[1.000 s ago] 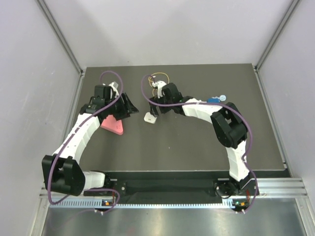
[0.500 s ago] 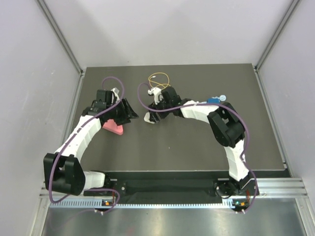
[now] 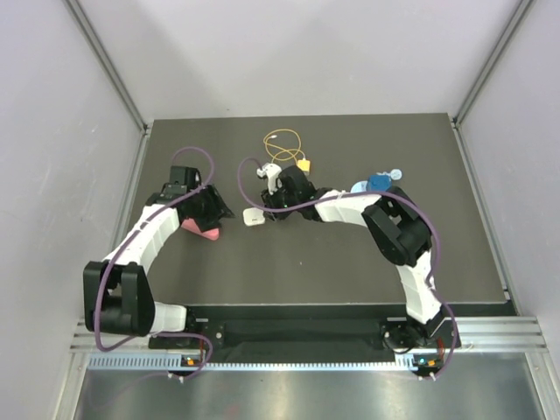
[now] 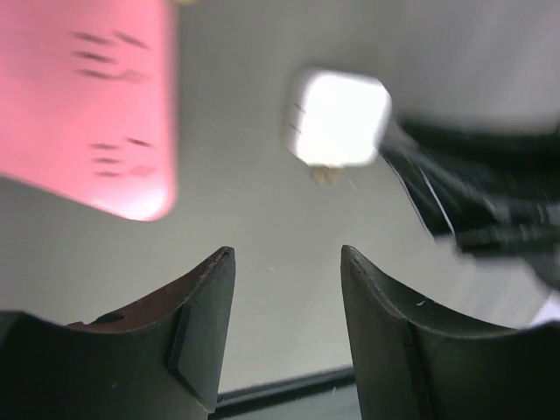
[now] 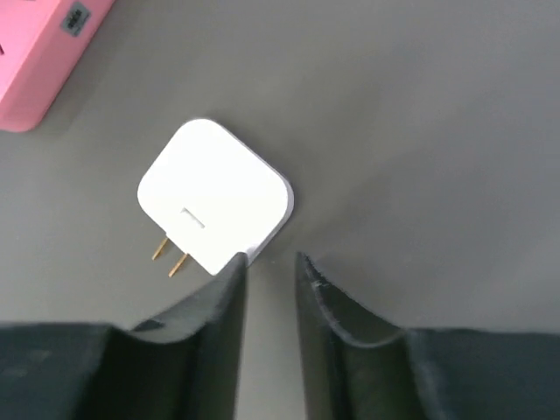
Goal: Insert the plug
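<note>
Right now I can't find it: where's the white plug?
Top view, left of centre: the white plug lies between the pink strip and the right gripper.

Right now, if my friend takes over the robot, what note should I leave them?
Left gripper: open, empty, hovering near the pink socket block.
Right gripper: fingers only a narrow gap apart, holding nothing, tips at a corner of the white plug.
The plug lies flat on the table, prongs bare, beside the pink block but apart from it.
A yellow wire lies farther back, apart from both grippers.
Done: nothing is plugged in yet.
Left: grab the plug and push its prongs into the pink block.
</note>
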### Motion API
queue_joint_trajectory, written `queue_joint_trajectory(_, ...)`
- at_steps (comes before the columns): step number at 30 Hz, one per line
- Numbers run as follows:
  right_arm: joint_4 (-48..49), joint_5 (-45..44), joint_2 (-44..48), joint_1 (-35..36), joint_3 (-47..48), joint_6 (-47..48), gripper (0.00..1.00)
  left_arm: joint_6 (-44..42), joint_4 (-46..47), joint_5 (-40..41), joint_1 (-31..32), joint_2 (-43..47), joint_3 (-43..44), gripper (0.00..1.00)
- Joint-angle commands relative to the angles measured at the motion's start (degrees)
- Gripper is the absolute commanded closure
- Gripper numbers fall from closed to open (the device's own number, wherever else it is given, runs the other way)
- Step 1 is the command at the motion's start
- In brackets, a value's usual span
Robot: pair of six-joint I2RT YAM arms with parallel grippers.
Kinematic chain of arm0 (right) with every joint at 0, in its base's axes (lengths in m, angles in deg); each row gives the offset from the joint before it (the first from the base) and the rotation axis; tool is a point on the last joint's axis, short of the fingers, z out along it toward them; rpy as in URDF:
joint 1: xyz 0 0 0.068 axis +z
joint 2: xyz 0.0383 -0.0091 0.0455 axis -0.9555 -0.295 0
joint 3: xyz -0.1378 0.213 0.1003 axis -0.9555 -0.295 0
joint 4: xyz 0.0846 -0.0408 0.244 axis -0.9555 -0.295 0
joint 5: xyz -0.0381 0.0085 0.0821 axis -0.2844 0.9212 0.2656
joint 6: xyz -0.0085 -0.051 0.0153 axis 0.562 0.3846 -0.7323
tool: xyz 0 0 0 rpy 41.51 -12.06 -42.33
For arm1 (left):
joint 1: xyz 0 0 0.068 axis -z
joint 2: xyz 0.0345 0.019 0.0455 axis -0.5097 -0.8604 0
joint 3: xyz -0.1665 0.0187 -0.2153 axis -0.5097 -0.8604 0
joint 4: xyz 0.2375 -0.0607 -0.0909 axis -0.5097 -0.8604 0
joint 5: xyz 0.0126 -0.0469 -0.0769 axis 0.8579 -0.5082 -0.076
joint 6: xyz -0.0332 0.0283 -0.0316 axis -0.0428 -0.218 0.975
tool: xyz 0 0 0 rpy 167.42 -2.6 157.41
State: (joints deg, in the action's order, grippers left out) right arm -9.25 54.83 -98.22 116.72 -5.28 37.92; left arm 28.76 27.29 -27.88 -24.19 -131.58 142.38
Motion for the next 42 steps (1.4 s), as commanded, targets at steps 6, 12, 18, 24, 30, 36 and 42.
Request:
queue_joint_trajectory(6,1.83,-10.65,9.89,1.65,-13.30,-7.64,0.83,3.55,4.48,6.88,-4.96,3.91,3.13,0.45)
queue_joint_trajectory(12,-2.29,-11.44,16.39,0.60,-15.33,-11.59,0.70,-0.07,5.12,3.74,0.39,-0.12,1.63,0.45)
queue_joint_trajectory(18,-3.44,-12.85,27.46,-0.63,-20.32,-17.31,0.36,-1.49,-1.39,19.90,13.12,-8.73,9.97,0.29)
queue_joint_trajectory(24,-6.69,-15.93,41.70,-3.09,-25.42,-18.37,0.09,-1.57,0.28,25.54,19.37,-17.16,13.93,0.19)
queue_joint_trajectory(30,-8.45,-14.53,53.48,-9.06,-29.73,-18.81,0.00,-1.66,-0.51,29.50,22.02,-24.38,17.36,0.20)
queue_joint_trajectory(36,-8.80,-11.72,58.50,-10.92,-30.97,-17.85,0.00,-2.01,0.90,29.06,22.28,-30.44,20.00,0.24)
queue_joint_trajectory(42,-8.71,-11.10,58.68,-11.45,-31.50,-17.84,0.00,-2.54,-2.09,32.22,22.63,-33.27,22.55,0.32)
